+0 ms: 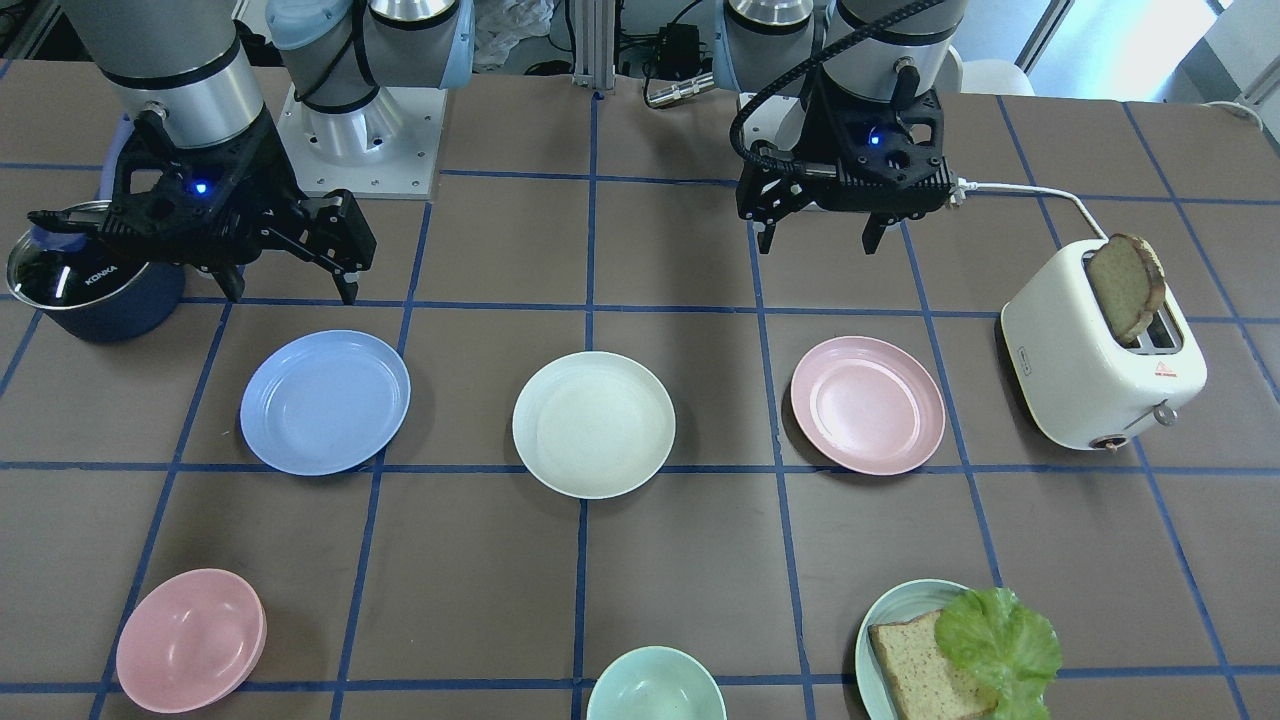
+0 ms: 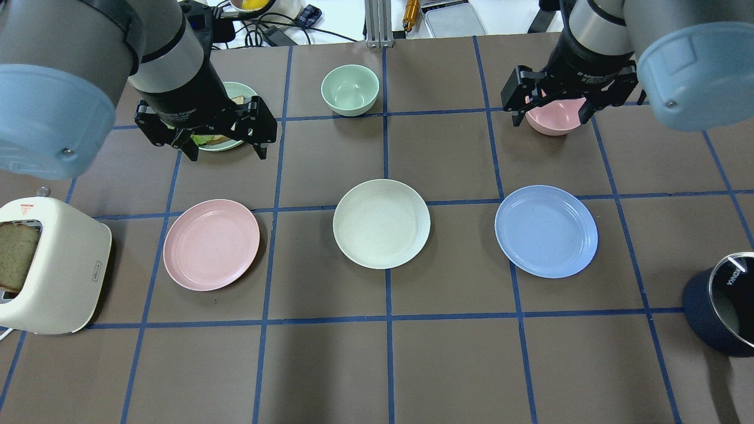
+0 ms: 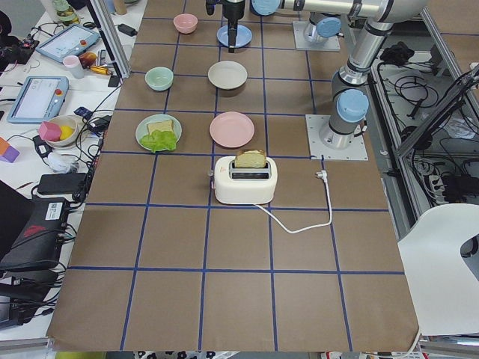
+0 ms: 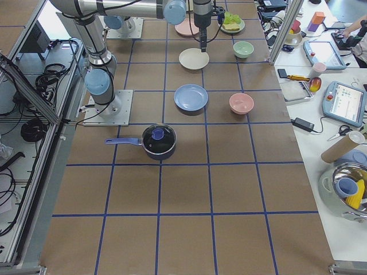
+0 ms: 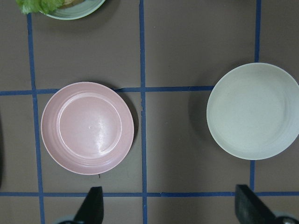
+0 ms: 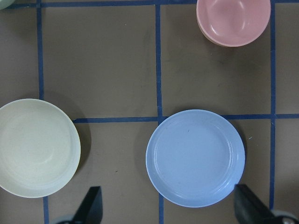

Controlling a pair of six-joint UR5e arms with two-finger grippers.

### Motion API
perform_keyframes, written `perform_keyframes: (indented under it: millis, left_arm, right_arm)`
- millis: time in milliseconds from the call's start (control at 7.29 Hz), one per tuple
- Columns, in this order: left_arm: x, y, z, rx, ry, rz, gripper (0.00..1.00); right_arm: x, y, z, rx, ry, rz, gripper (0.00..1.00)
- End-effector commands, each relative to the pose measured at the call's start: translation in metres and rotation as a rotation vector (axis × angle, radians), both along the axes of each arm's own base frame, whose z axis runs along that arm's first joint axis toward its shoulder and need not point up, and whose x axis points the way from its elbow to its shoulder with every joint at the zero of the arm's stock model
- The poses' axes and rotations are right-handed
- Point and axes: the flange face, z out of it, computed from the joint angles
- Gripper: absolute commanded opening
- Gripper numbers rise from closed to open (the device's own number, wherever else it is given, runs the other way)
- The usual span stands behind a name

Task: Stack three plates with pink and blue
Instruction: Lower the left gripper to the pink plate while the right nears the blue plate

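While the left tool [image 2: 226, 154] hangs in the upper left of the overhead view, it covers most of the teal plate [image 2: 246, 92]; only a strip of rim and a scrap of lettuce show. The right tool [image 2: 551, 118], upper right, hides the top of the pink bowl [image 2: 556, 125] in the same way. The toaster [image 2: 65, 265] is cut by the left edge of that view and the pot [image 2: 721, 312] by the right edge. In the front view the pot sits half behind the right tool. Each wrist view shows only two dark fingertips [image 5: 93, 207] at its bottom edge, set wide apart. Both tools are released and carry nothing, and neither touches a plate.

The three plates lie flat on the bench [image 2: 447, 353] in a row across the middle of the overhead view, well apart and none stacked. The pink plate [image 2: 211, 244] is at the left, the cream plate [image 2: 381, 224] in the centre and the blue plate [image 2: 546, 231] at the right. The pink plate lies straight below the left tool in that view, and the blue plate straight below the right tool.

Seen from the left wrist, the pink plate sits left of centre above one fingertip, and the cream plate sits at the right above the other. Seen from the right wrist, the blue plate lies right of centre between the fingertips, while the cream plate is cut by the left edge.
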Motion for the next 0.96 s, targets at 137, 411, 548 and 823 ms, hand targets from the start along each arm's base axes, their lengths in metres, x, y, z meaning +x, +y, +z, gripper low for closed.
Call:
perform_keyframes:
  millis: [137, 411, 548, 823]
  left_arm:
    - [0.0, 0.001, 0.002, -0.003, 0.0, 0.0, 1.0]
    - [0.0, 0.001, 0.001, -0.002, 0.0, 0.0, 1.0]
    - [0.0, -0.001, -0.001, 0.003, 0.0, 0.0, 1.0]
    - [0.0, -0.005, -0.007, 0.012, 0.0, 0.001, 1.0]
  right_arm:
    - [0.0, 0.0, 0.0, 0.001, 0.002, 0.0, 1.0]
    - [-0.005, -0.002, -0.003, 0.012, 0.004, -0.002, 1.0]
    - [-0.014, -0.003, -0.012, 0.022, 0.004, -0.013, 1.0]
    - [-0.069, 0.0, -0.065, 0.09, -0.004, -0.108, 1.0]
